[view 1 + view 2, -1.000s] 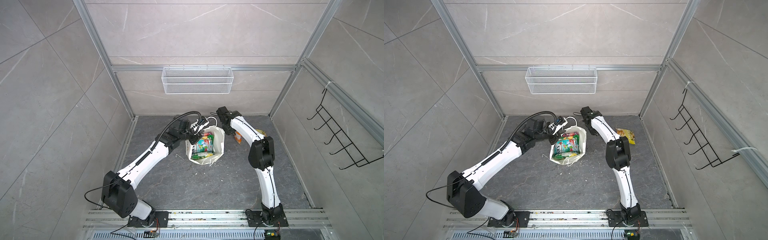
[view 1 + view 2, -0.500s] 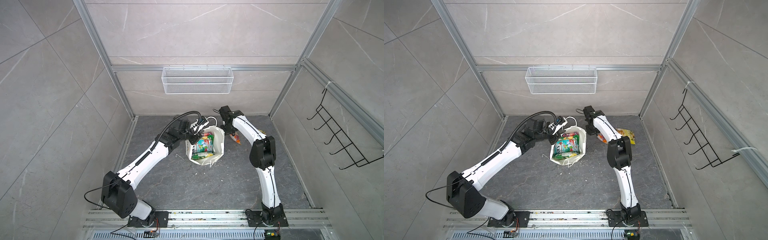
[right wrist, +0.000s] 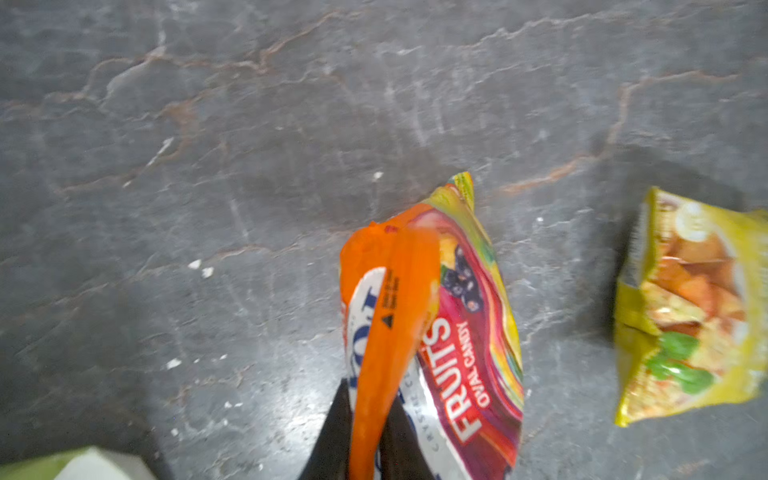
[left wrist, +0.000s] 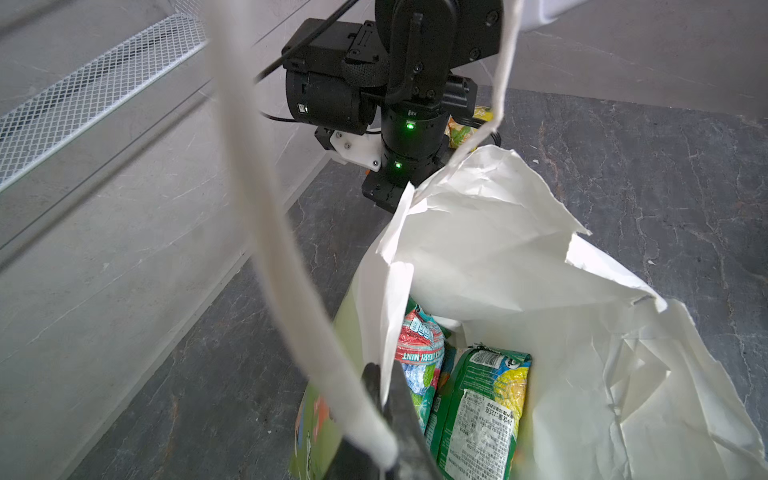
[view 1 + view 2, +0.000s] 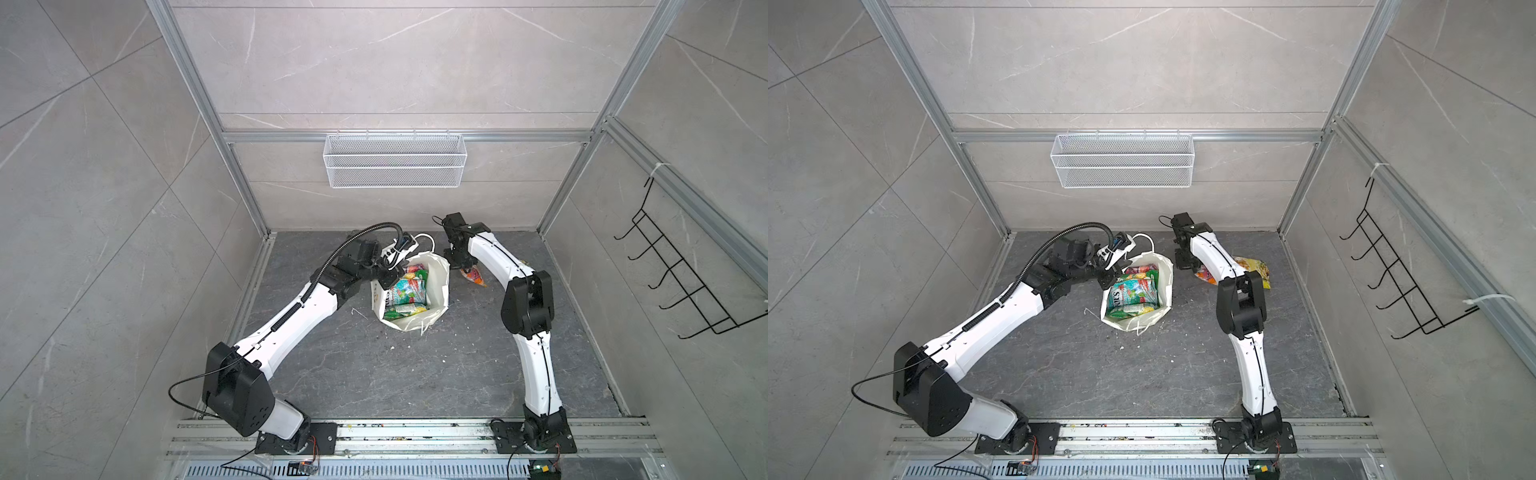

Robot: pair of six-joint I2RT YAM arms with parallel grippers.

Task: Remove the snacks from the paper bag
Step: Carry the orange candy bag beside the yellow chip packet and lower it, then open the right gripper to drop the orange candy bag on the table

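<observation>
- Paper bag (image 5: 440, 286) (image 5: 1165, 274) (image 4: 498, 249): white, standing open-mouthed on the dark stone floor (image 5: 374, 374) between the two arms in both top views. Its place is unchanged from a second ago.
- Left gripper (image 5: 390, 277) (image 4: 384, 386): fingers pressed together on the bag's rim, beside a white cord handle (image 4: 266, 208). The hold is the same as a second ago.
- Snacks inside the bag: a teal pouch (image 5: 409, 291) (image 5: 1133, 291) lies uppermost and a green pouch (image 4: 486, 407) stands beside it. The rest are partly hidden.
- Right gripper (image 5: 461, 266) (image 3: 368, 399): fingers pinched on the top edge of an orange pouch (image 3: 457, 332) (image 5: 473, 276) marked "FRUITS". The pouch hangs just outside the bag's right wall, close to the floor; contact with the floor cannot be told.
- Change: a second ago the right forearm hid the orange pouch in a top view. It now shows (image 5: 1204, 274) between bag and forearm.
- Yellow pouch (image 3: 698, 307) (image 5: 1252, 266): flat on the floor, apart from the orange pouch on the side away from the bag, and unmoved.
</observation>
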